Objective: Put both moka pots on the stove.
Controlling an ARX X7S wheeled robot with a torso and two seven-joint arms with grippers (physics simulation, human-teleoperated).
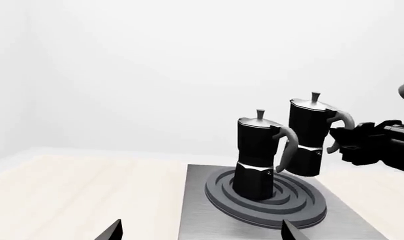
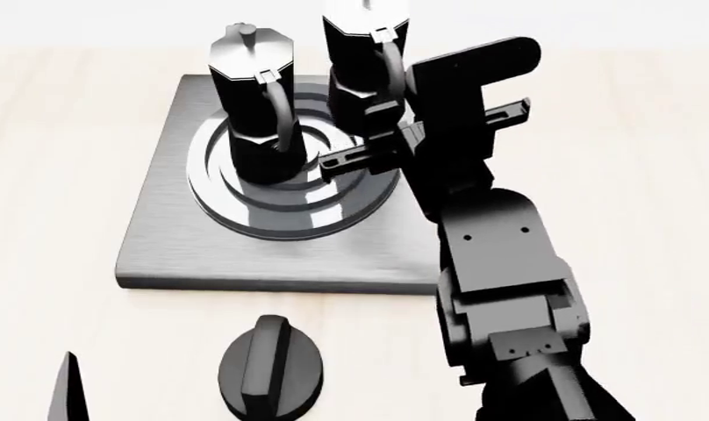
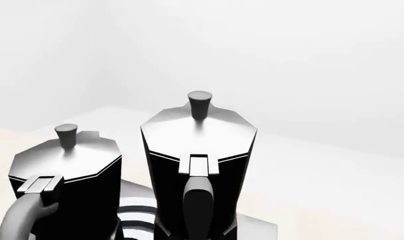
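R gripper: fingers reach in at the handle of the raised pot; looks like a pinch on the handle, but the contact itself is hidden in head view & out of frame in R wrist view.
Raised pot: moka pot held upright, base clear above the burner rings in L wrist view, just beside the other pot, toward the R arm's side. Handle points back at the R gripper.
Seated pot: 2nd moka pot, upright, standing on the ring burner, roughly centred; handle faces the same way as its twin's.
Pots vs each other: close, a narrow gap shows between them in R wrist view; not touching.
Stove: flat grey plate w/ raised concentric rings, lying on the pale wood surface.
Knob: black round dial on the surface, near side of the stove, apart from it.
L gripper: only two dark finger tips at the frame edge in L wrist view, set wide apart, nothing between them; low, on the near side of the stove.
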